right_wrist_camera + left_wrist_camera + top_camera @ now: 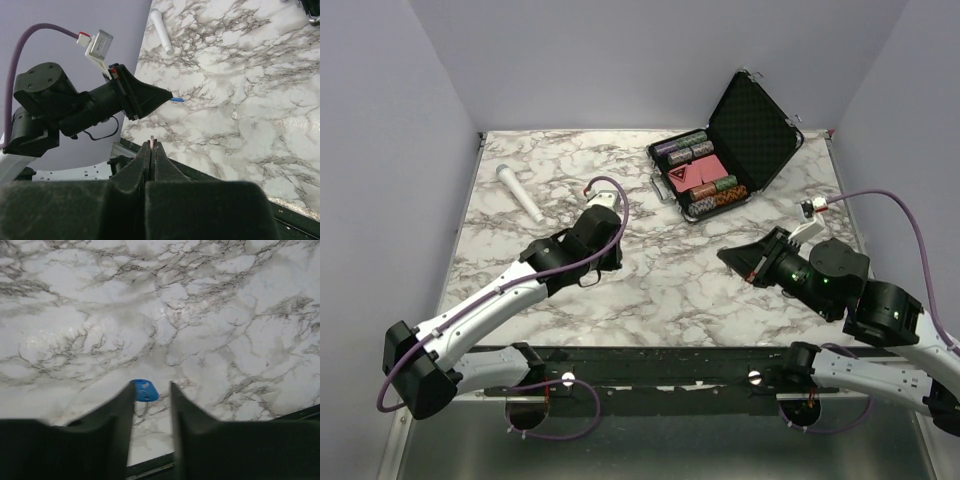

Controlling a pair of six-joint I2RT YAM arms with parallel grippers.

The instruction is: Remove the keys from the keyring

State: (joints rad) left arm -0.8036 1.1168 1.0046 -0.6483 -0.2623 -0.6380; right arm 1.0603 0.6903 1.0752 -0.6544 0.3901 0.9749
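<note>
Spread fingers (pixel 117 420) of the left gripper (pixel 151 390) are seen nearest, with the blue key tag (pixel 144 390) lying at their tips at 12 o'clock, touching the inner edge of the finger on the view's left. From the right wrist view, the tag's long axis appears to run outward from those tips. The right gripper (pixel 152 142) is pressed together, the tag well apart at 1 o'clock; a pale sliver (pixel 152 136) shows at its tips, too small to be confirmed as a key. The left arm is judged nearer.
</note>
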